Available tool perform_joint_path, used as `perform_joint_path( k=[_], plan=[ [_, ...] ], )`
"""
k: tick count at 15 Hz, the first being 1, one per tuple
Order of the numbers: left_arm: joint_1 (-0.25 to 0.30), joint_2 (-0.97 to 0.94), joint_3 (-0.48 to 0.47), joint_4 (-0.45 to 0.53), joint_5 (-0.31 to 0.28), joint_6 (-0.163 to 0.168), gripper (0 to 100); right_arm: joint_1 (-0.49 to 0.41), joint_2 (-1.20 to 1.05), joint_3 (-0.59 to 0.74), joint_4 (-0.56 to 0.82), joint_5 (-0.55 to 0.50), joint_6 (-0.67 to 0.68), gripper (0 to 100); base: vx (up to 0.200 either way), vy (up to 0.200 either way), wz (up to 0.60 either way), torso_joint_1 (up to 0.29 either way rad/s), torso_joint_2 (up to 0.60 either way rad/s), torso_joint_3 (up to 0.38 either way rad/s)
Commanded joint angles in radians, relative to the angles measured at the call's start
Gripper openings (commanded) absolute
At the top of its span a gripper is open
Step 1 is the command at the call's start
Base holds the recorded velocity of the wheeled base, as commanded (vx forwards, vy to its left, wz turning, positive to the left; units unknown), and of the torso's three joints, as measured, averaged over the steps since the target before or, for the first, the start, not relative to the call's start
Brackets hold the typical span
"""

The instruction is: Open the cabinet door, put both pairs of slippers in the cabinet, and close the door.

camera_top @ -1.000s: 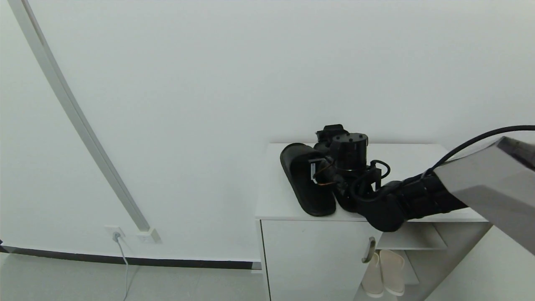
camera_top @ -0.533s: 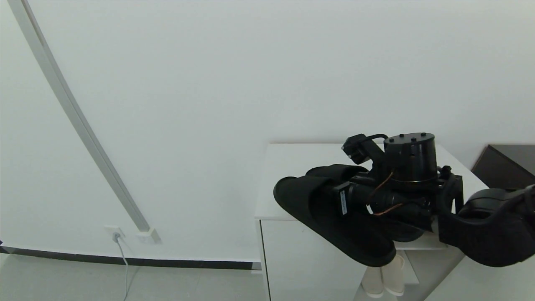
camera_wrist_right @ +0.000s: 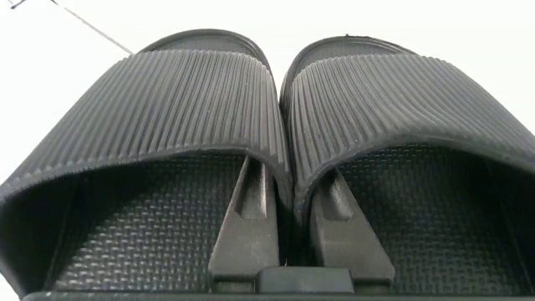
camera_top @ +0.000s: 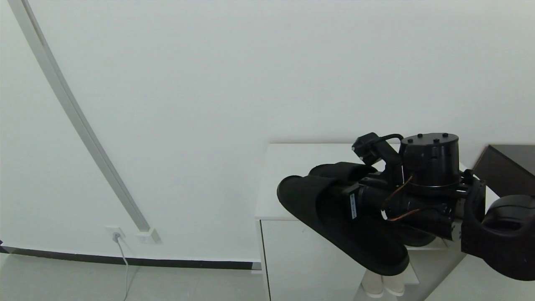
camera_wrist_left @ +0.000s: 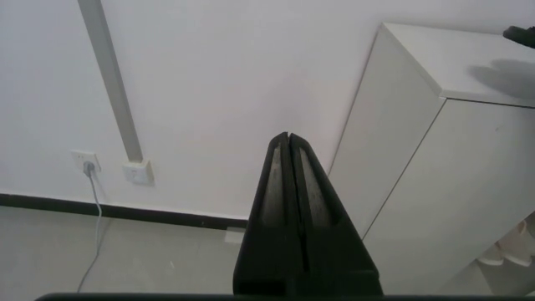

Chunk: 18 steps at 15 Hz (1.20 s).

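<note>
Right gripper [camera_wrist_right: 290, 180]: clamped on the black slippers [camera_top: 342, 221]. One finger [camera_wrist_right: 242, 226] lies under each ribbed strap, and the adjoining inner walls of the two slippers are pinched between the fingers.

The pair sits side by side, off the counter, in the lower right of the head view. Toe ends point up and left. Heels hang down and right, across the front edge of the cabinet [camera_top: 301, 259]. The near slipper's heel covers part of the cabinet front.

Left gripper [camera_wrist_left: 288, 146]: fingers pressed flat together, nothing between them. It hangs in the air well left of the cabinet, pointing toward the wall.

Cabinet: white, against the white wall, lower right of the head view. White slippers [camera_top: 382, 288] stand inside it on a low shelf, at the bottom edge of the frame just below the black heel. Whether the door is fully open cannot be told.

Surroundings: a wall socket [camera_top: 113, 234] with a cable sits low on the wall, lower left. A pale trunking strip [camera_top: 75, 113] runs diagonally from upper left down to it.
</note>
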<state>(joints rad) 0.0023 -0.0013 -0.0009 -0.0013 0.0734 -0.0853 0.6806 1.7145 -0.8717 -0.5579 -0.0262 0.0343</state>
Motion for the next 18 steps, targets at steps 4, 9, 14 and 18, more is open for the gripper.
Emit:
perform_joint_path(
  k=[4,9,14,18],
  plan=[
    [0.001,0.001,-0.001,0.000,-0.003,-0.001,0,0.002,-0.004,0.022,-0.011,-0.001,-0.005,0,-0.150,0.000,0.00,0.007,0.00,0.002],
    [0.001,0.001,-0.001,0.000,-0.003,-0.001,0,0.023,-0.010,0.033,-0.011,-0.006,-0.005,0,-0.200,0.000,0.00,0.001,0.00,0.005],
    [0.001,0.001,-0.001,0.000,-0.003,-0.001,0,0.050,-0.010,0.056,-0.011,-0.006,-0.004,0,-0.120,0.000,0.00,0.002,0.00,0.000],
    [0.001,0.001,-0.001,0.000,-0.003,-0.001,0,0.062,-0.009,0.062,-0.011,-0.006,-0.004,0,0.000,0.000,0.00,0.000,0.00,0.000]
  ],
)
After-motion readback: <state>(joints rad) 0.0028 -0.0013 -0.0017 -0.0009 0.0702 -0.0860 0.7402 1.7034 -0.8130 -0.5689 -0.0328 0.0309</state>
